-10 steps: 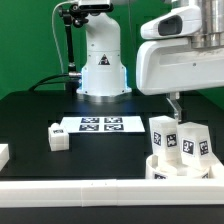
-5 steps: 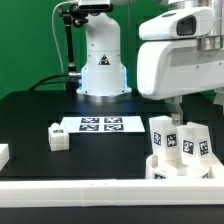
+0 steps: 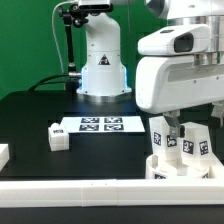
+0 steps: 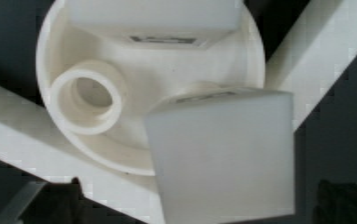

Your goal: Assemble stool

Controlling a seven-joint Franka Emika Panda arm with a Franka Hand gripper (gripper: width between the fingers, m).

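1. jaws: you have them spread wide, close to their fullest, with nothing gripped. they hang under the arm's big white wrist housing (image 3: 180, 70), just above the stool parts.
2. seat (image 3: 158, 170): a round white rimmed disc. it lies flat on the surface directly beneath the jaws, close to the front rail. in the wrist view you look straight down into it (image 4: 113, 55).
3. upright legs (image 3: 187, 143): blocky white pieces with black-and-white square tags. they stand on the seat right under the jaws. their tops show below the wrist housing, and you can count two from the exterior view.
4. near leg (image 4: 219, 150): in the wrist view one pale leg end fills the foreground, the part closest to the jaws. you cannot tell whether the jaws touch it.
5. socket (image 4: 86, 95): a round hole in the seat, empty, just beside the near leg.
6. loose leg (image 3: 57, 138): a small tagged block lying on the surface. it is well apart from the jaws, toward the exterior view's left, just beside the marker board.
7. marker board (image 3: 100, 125): a flat white sheet of tags, on the exterior view's left of the jaws, between the loose leg and the seat.
8. surface (image 3: 40, 115): black, and it carries every item listed.
9. front rail (image 3: 90, 192): a long white strip along the near edge, below the jaws in the exterior view.
10. robot base (image 3: 100, 65): a white pedestal, behind the marker board and well apart from the jaws.
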